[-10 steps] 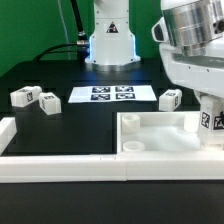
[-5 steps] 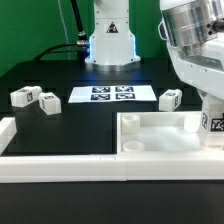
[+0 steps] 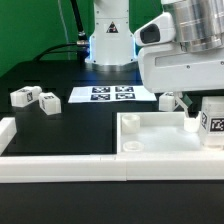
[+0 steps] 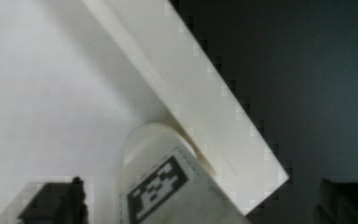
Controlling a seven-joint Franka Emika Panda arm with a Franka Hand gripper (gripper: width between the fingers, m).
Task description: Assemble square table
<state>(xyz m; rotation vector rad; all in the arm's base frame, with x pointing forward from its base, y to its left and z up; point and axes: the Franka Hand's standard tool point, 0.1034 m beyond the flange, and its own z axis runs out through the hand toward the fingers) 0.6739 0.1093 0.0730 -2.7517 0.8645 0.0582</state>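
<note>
The white square table panel (image 3: 160,138) lies flat behind the border wall, with round sockets at its corners. A tagged white leg (image 3: 212,122) stands upright at the panel's corner on the exterior view's right. My gripper (image 3: 206,103) hangs just above that leg. In the wrist view the leg (image 4: 158,185) sits between the dark fingers (image 4: 51,202) with gaps on both sides, so my gripper (image 4: 202,205) is open and holds nothing. The panel's raised edge (image 4: 185,80) runs across that view.
Two loose legs (image 3: 22,97) (image 3: 47,102) lie on the exterior view's left. Another leg (image 3: 168,100) lies behind the panel. The marker board (image 3: 110,94) lies at the back middle. A long low white border wall (image 3: 60,166) runs along the front.
The jaws have spread apart and let go of the leg, which stays standing at the panel's corner. The hand has turned above it.
</note>
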